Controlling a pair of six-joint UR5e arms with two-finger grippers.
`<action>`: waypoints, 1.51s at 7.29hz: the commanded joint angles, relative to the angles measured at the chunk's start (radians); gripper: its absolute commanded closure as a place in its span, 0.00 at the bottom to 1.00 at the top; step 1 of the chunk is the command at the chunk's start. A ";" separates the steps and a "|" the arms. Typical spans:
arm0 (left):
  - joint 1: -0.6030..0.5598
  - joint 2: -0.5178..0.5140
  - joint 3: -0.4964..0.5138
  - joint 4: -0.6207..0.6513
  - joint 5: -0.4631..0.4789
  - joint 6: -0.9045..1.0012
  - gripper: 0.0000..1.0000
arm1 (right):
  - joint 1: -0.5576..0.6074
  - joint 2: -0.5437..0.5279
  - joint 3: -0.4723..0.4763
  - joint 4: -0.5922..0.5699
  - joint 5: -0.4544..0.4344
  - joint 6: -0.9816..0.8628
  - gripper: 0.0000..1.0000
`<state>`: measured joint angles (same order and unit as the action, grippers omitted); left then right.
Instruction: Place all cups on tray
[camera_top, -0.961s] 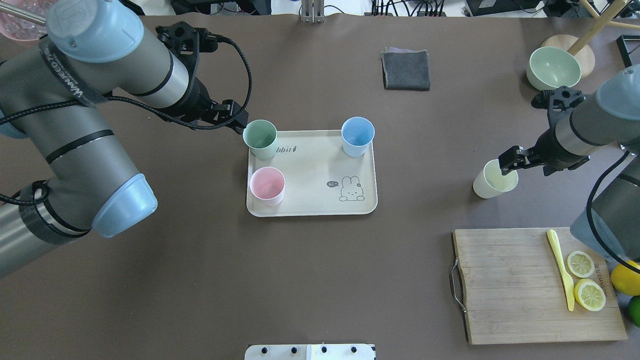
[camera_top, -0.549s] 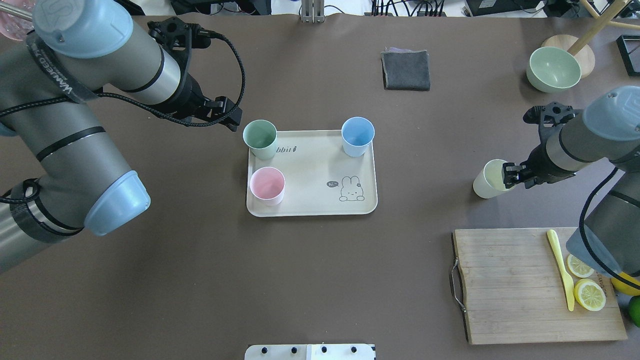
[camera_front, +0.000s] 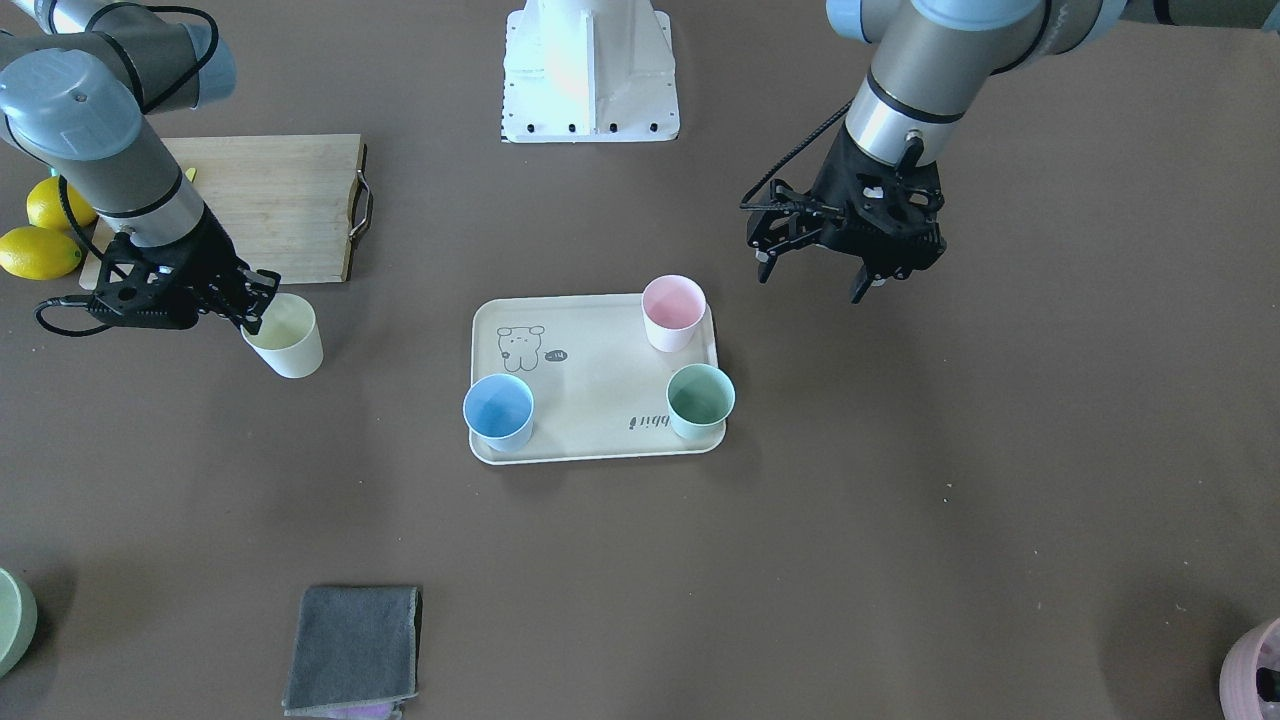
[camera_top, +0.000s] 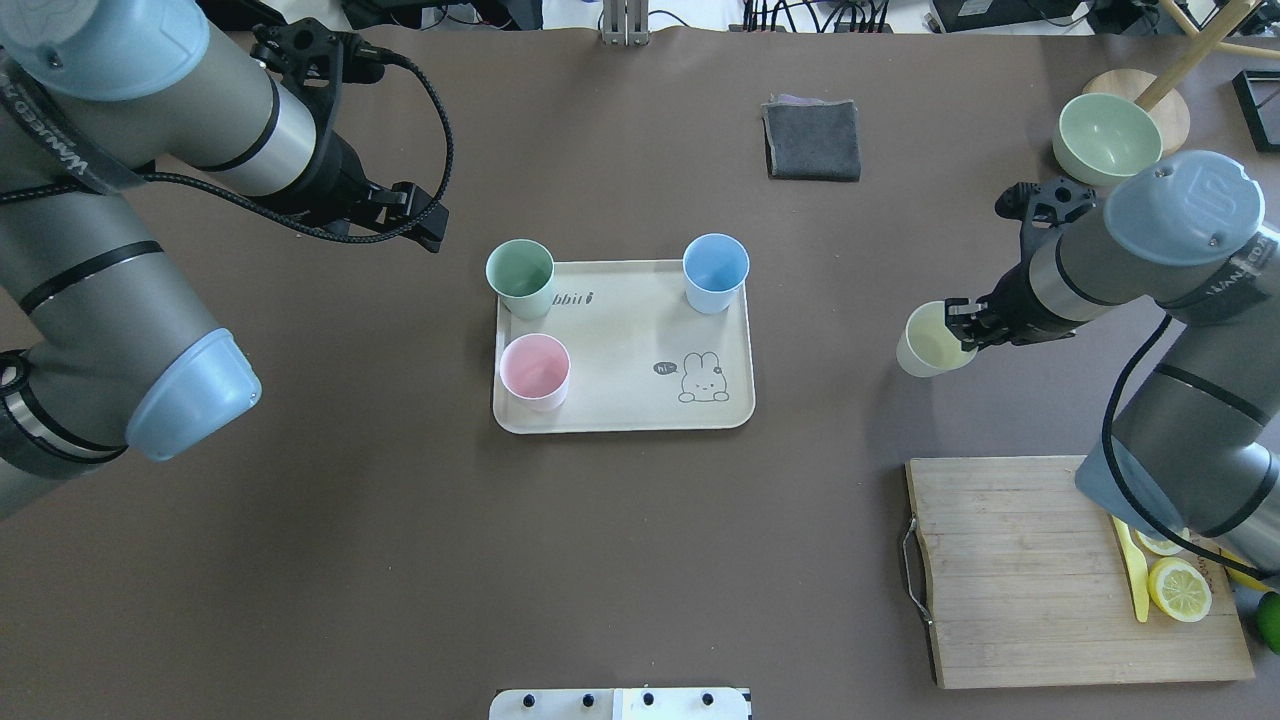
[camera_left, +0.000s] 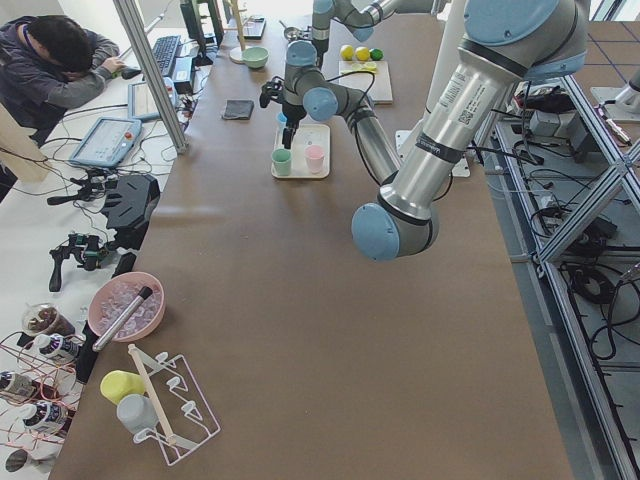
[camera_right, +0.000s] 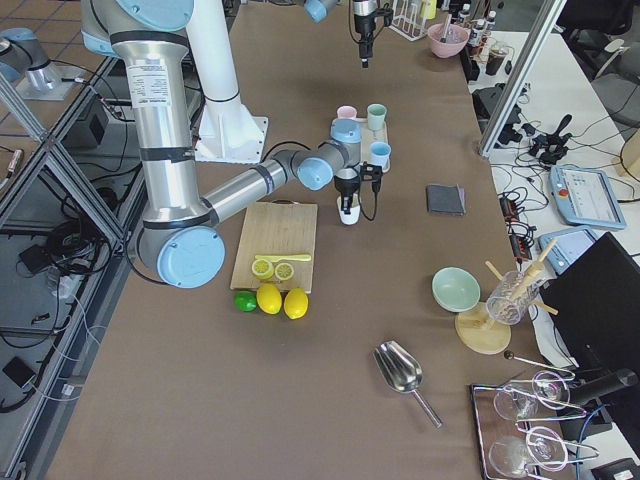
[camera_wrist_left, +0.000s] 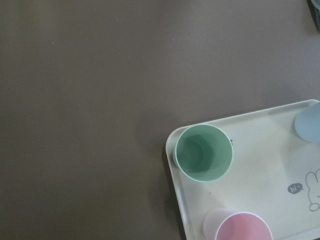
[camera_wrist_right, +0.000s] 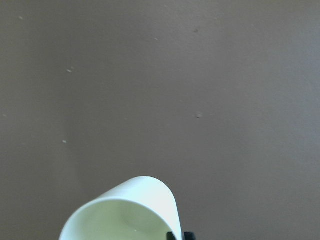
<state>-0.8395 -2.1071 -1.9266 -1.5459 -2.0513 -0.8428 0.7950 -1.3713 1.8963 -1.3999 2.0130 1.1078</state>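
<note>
Now the right gripper (camera_top: 965, 322) is closed on the rim of the pastel yellow tapered tumbler (camera_top: 925, 345), one finger inside its mouth. The cup hangs tilted; whether its base is clear of the table (camera_top: 640, 560) I cannot tell. It is well apart from the cream rectangular tray with the rabbit drawing (camera_top: 620, 422), out on the tray's right.

The left gripper (camera_front: 812, 280) hovers spread wide and empty off the tray's far left corner.

On the tray stand the mint green tumbler (camera_top: 520, 277) at the far left corner, the pink tumbler (camera_top: 535, 370) just in front of it, and the light blue tumbler (camera_top: 715, 272) at the far right corner. So three of four are placed, I judge, and only the yellow one remains.

Bare table lies between it and the tray. The near right part around the rabbit is free, with the raised rim and the blue cup the edges to mind.
</note>
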 joint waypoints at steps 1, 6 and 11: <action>-0.047 0.050 0.004 -0.002 -0.020 0.083 0.02 | -0.023 0.165 0.009 -0.107 0.000 0.136 1.00; -0.220 0.160 0.077 -0.013 -0.050 0.365 0.02 | -0.247 0.321 -0.055 -0.163 -0.149 0.314 1.00; -0.291 0.234 0.081 -0.010 -0.055 0.483 0.02 | -0.167 0.325 -0.042 -0.145 -0.136 0.264 0.00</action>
<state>-1.0888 -1.9120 -1.8481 -1.5571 -2.1027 -0.4425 0.5839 -1.0454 1.8454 -1.5449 1.8502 1.3982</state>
